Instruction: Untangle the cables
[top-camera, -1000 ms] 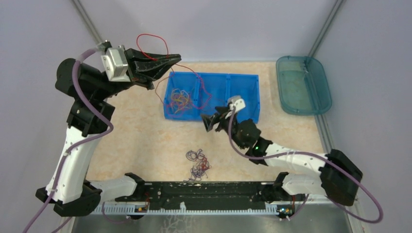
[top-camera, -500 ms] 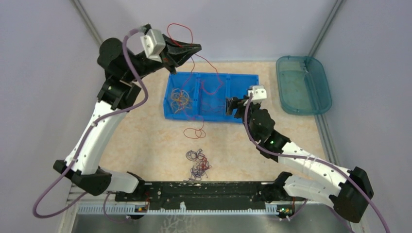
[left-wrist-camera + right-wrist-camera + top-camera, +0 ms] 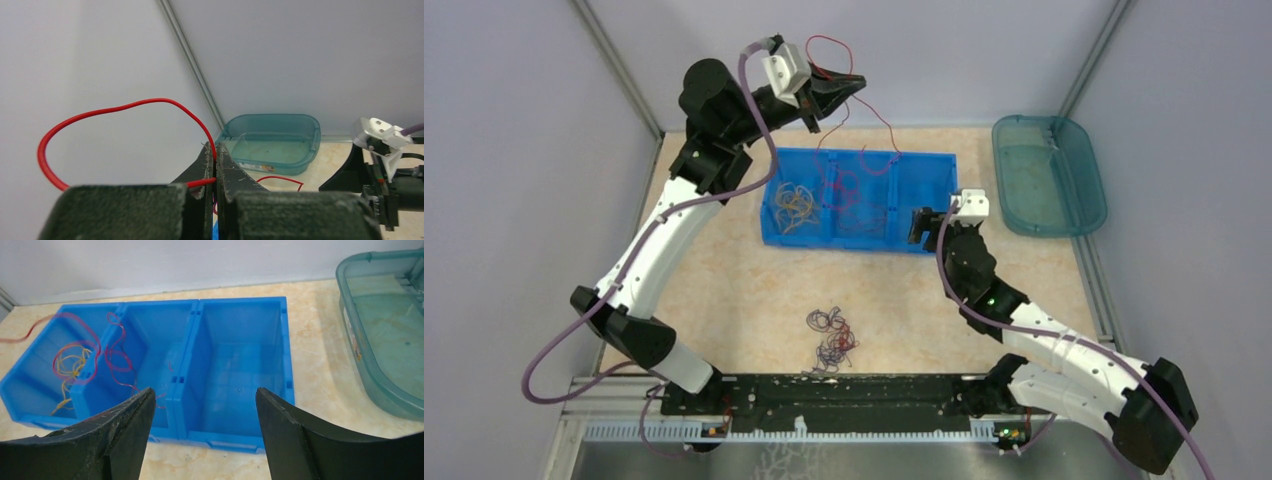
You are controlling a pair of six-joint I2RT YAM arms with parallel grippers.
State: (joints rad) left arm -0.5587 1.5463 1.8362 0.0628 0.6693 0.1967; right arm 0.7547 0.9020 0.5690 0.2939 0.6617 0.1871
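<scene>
Clamping a red cable [image 3: 125, 106] between clenched fingers, the left gripper [image 3: 854, 90] hangs high over the table's [image 3: 724, 290] back middle. The cable arcs above it and trails down to a blue bin [image 3: 924, 156], draping across the divider between the left and middle compartments. Orange-yellow cables [image 3: 796, 203] lie in the left compartment. A small tangle [image 3: 832, 338] of dark purple and red cables rests near the arm bases. The right gripper [image 3: 921, 226], jaws spread and empty, hovers beside the bin's near right corner. A teal tray [image 3: 999, 160] sits far right.
</scene>
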